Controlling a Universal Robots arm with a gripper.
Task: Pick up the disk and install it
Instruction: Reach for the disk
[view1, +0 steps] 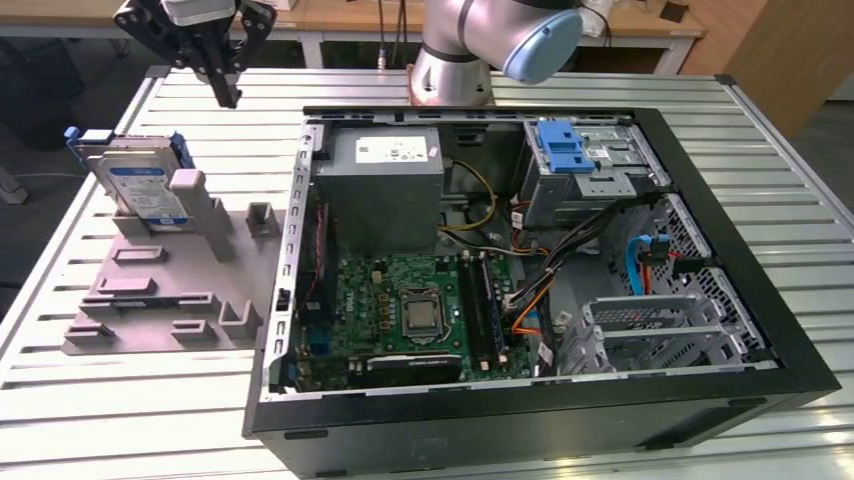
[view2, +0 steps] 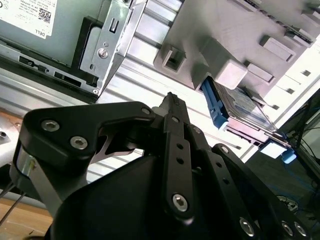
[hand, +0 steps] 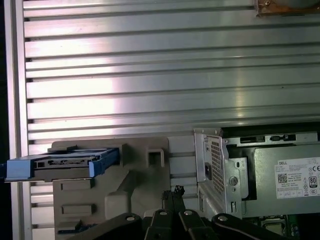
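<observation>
Open computer case (view1: 790, 335) on slatted metal table (view1: 134, 415); power supply (view1: 387, 185) and motherboard (view1: 420, 305) exposed inside, drive cage with blue tab (view1: 566, 150) at far corner. Grey holder fixture (view1: 160, 290) beside case, on the exterior view's left. Disk (view1: 140, 188) standing on edge in fixture slot, upright post (view1: 187, 198) just beside it on the case side. Claw (view1: 224, 92) pressed together, holding nothing, hovering above table, higher than disk and apart from it, toward the exterior view's right.
</observation>
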